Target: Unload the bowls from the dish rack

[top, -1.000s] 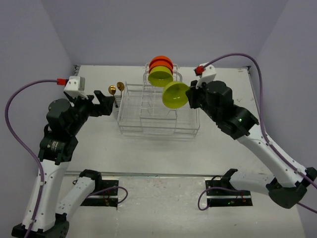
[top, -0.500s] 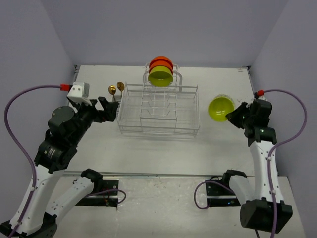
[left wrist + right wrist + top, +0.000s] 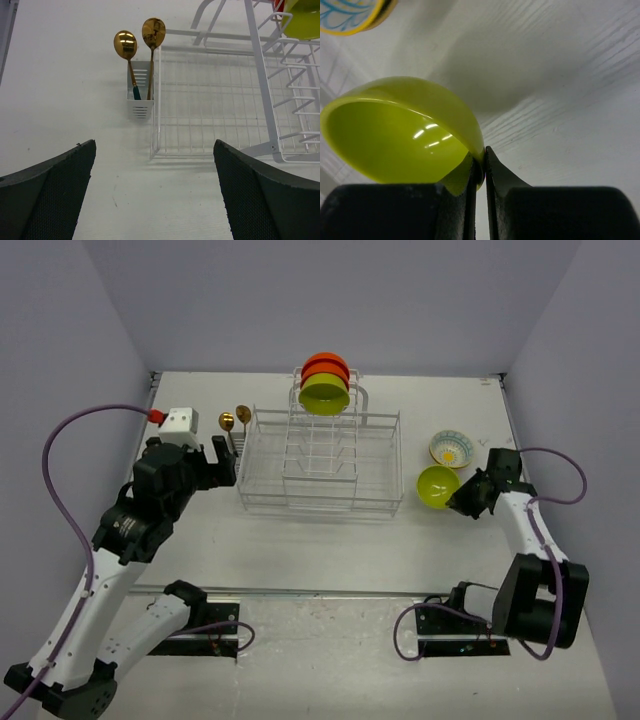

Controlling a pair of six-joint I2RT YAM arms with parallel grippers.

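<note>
The white wire dish rack (image 3: 320, 462) stands mid-table. At its far end a lime-green bowl (image 3: 324, 394) and orange-red bowls (image 3: 325, 364) stand on edge; the green one shows in the left wrist view (image 3: 302, 20). My right gripper (image 3: 462, 498) is shut on the rim of another lime-green bowl (image 3: 437, 486), low over the table right of the rack; the rim sits pinched between the fingers (image 3: 481, 165). A pale patterned bowl with a yellow centre (image 3: 451, 449) rests on the table just beyond it (image 3: 350, 15). My left gripper (image 3: 222, 458) is open and empty at the rack's left end.
Two gold spoons (image 3: 235, 419) stand in a small white holder (image 3: 140, 95) hooked on the rack's left side. The right wall is close to the right arm. Purple cables loop from both wrists.
My right arm swung the lime-green bowl from over the rack out to the right and down near the table by the patterned bowl. My left gripper edged nearer the rack's left end.
</note>
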